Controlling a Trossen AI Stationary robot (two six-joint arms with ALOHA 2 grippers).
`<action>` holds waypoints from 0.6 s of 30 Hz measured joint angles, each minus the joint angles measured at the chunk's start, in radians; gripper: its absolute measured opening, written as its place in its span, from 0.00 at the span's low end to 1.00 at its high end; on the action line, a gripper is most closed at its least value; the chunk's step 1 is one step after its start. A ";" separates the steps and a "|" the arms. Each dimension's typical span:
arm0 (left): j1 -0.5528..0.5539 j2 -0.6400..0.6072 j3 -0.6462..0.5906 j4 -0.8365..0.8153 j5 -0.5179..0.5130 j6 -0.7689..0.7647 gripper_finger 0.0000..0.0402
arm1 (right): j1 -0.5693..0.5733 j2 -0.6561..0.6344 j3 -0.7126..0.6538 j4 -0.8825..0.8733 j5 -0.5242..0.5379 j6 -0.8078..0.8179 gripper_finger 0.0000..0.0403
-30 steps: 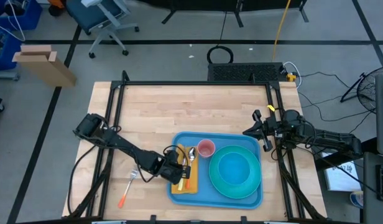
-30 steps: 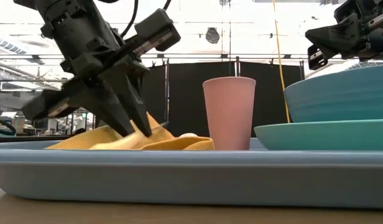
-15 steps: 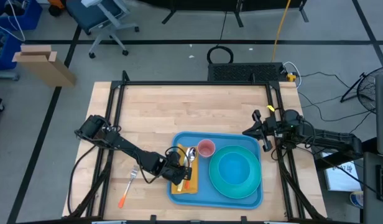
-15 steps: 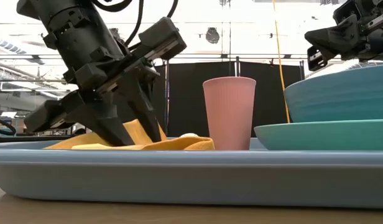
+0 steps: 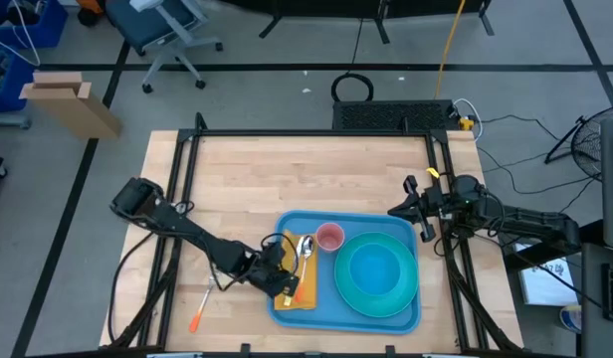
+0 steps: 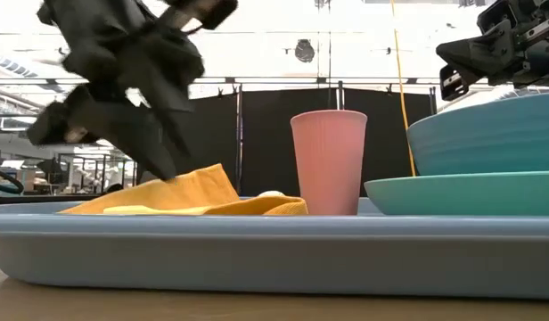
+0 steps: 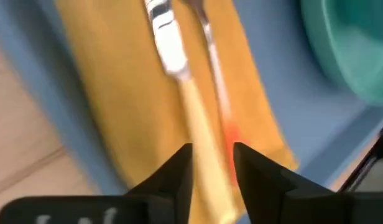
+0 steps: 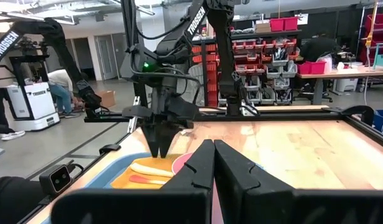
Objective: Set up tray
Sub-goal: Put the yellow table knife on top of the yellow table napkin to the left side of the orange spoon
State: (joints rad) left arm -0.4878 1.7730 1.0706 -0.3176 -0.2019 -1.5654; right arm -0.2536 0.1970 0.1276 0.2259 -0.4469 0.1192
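Two arms: you have the left one at work over the tray's near-left end and the right one parked past the tray's far-right corner.
Left gripper [image 5: 278, 278]: your jaws hang just above the yellow napkin [image 5: 297, 284], tips pointing down at it. In the left wrist view you see the two dark fingers [image 7: 176, 173] standing slightly apart, a narrow gap between them, with nothing gripped.
Under the jaws: you look down on a cream-handled utensil [image 7: 190, 112] and an orange-handled utensil [image 7: 224, 118] lying side by side along the napkin; the cream handle runs toward the gap between your fingers.
Tray [image 5: 394, 318]: the blue tray lies flat on the wooden table [image 5: 287, 174], directly below your left jaws and reaching away from them toward the right arm.
Beyond the jaws: you find a metal spoon [image 5: 306, 247] at the napkin's far end, then a pink cup [image 5: 329, 237] standing upright, then a teal bowl [image 5: 374, 270] sitting on a teal plate [image 5: 348, 296], all on the tray.
Behind the jaws: an orange-handled fork [image 5: 204, 303] lies on the bare table, off the tray and beside your left arm.
Right gripper [image 5: 398, 210]: you see its fingers pressed together with nothing between them, held above the table near the tray's far-right corner.
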 joint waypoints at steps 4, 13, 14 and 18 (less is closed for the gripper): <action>-0.030 -0.008 0.001 -0.012 0.019 0.088 0.16 | 0.000 0.005 0.000 0.023 0.000 -0.001 0.00; -0.053 -0.001 0.000 -0.022 0.045 0.324 0.01 | 0.000 0.011 0.000 0.047 0.002 -0.003 0.00; -0.056 -0.002 0.000 -0.016 0.045 0.325 0.01 | 0.000 0.011 0.000 0.047 0.003 -0.003 0.00; -0.059 0.018 0.000 0.006 0.045 0.327 0.01 | 0.000 0.011 0.000 0.047 0.004 -0.003 0.00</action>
State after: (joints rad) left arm -0.5463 1.7908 1.0706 -0.3118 -0.1566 -1.2385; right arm -0.2537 0.2085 0.1276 0.2729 -0.4433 0.1158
